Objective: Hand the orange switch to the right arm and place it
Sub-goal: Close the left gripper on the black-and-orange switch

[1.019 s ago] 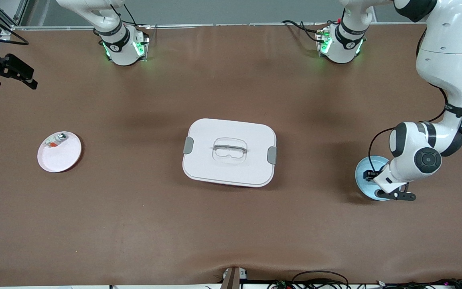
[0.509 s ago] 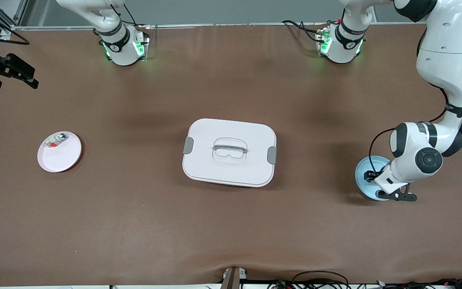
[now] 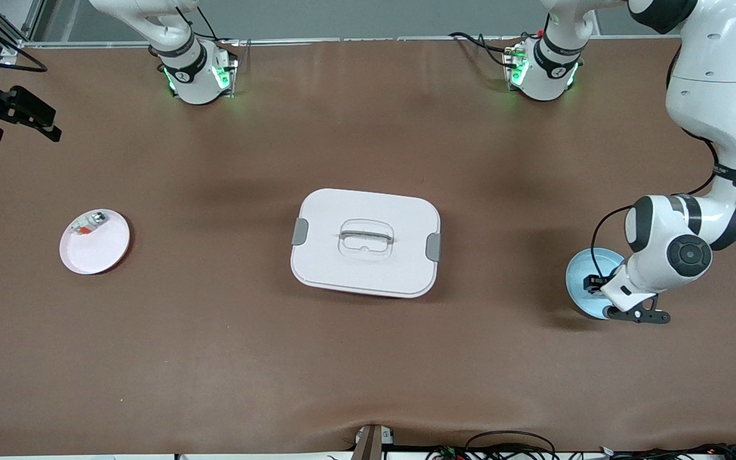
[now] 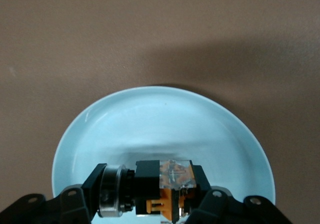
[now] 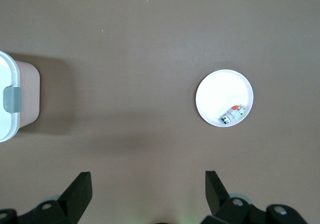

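The orange switch (image 4: 167, 188), a stubby black part with an orange piece and a silver ring, lies crosswise between the jaws of my left gripper (image 4: 152, 196), which is shut on it. That gripper (image 3: 593, 282) is low over a pale blue plate (image 3: 580, 271), which shows in the lower half of the left wrist view. The front view hides the switch under the wrist. My right gripper (image 5: 147, 184) is open and holds nothing. It hangs high by the table's edge at the right arm's end (image 3: 36, 121), and the right arm waits there.
A white plate (image 3: 103, 252) toward the right arm's end holds a small white-silver part with a red bit (image 3: 89, 223); both also show in the right wrist view, plate (image 5: 215, 91), part (image 5: 232, 114). A white lidded box (image 3: 365, 243) with grey clasps stands mid-table.
The left arm's wrist has shifted slightly toward its own end of the table, still over the blue plate. The right gripper has barely moved.
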`<state>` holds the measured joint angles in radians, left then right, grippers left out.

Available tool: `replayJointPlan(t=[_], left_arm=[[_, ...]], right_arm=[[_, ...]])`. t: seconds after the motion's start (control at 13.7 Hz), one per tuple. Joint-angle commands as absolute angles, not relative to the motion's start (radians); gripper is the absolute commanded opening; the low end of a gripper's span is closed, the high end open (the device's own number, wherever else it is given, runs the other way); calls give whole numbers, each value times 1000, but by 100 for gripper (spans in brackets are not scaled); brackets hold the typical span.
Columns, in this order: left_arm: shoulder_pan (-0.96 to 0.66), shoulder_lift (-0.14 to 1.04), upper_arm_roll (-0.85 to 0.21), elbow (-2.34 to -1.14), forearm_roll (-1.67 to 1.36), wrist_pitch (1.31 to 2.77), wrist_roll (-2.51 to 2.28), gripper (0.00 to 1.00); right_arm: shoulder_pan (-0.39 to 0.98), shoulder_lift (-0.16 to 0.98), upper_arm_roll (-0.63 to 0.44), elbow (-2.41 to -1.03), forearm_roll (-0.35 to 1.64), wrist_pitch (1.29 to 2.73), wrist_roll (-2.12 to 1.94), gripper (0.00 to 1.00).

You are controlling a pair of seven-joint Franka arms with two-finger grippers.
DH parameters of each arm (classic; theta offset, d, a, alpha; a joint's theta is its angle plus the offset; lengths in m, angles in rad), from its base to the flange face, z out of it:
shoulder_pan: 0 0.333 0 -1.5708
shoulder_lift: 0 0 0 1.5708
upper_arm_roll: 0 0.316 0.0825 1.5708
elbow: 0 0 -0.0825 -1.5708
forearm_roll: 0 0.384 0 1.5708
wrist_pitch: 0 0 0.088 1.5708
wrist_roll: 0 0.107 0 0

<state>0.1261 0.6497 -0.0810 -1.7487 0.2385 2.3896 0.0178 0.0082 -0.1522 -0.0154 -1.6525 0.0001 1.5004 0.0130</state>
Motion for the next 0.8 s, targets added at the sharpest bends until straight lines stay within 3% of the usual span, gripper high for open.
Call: replayJointPlan(t=[0.0,0.73], left_arm=[[127,609,-86,-1759,247,2378,5,29],[129,445,-140,-1750,172,2119,8,29]], right_arm=[[11,-146,-17,-1635,12,1485,38,100],[40,-147,-17,-1638,40,1482,87,100]])
